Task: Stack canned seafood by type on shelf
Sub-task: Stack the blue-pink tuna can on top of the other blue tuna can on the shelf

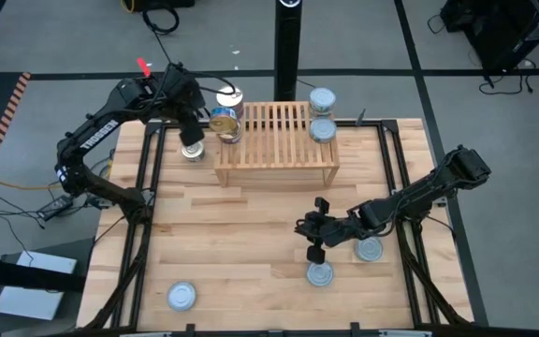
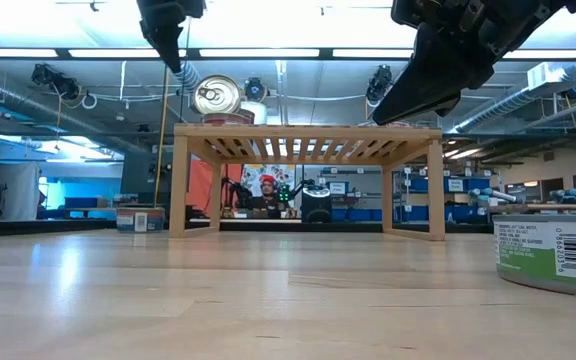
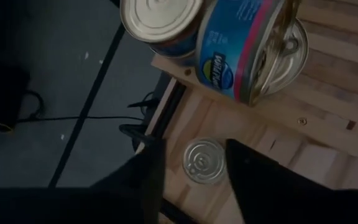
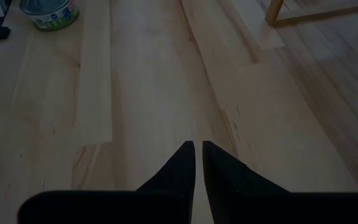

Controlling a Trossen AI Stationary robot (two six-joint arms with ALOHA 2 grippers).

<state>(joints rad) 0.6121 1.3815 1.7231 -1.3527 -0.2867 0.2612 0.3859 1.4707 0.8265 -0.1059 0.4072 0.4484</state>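
The wooden shelf (image 1: 276, 140) stands at the table's far middle. At its left end a blue tin with a gold lid (image 1: 224, 122) (image 3: 247, 50) sits tilted, leaning against a pale-lidded tin (image 1: 229, 96) (image 3: 160, 22). Two more pale-lidded tins (image 1: 322, 129) (image 1: 323, 98) are at the shelf's right far corner. My left gripper (image 1: 190, 131) (image 3: 194, 146) hangs open, high beside the shelf's left end, over a tin on the table (image 1: 193, 150) (image 3: 205, 160). My right gripper (image 1: 314, 251) (image 4: 198, 149) is shut with nothing in it, above the table right of centre.
Loose tins lie on the table at the near left (image 1: 182, 296) (image 4: 50, 14), near the right gripper (image 1: 320, 273) and beside the right arm (image 1: 370, 249) (image 2: 553, 255). A black frame (image 1: 148, 187) runs along the table's edges. Bare wood lies between the shelf and the near edge.
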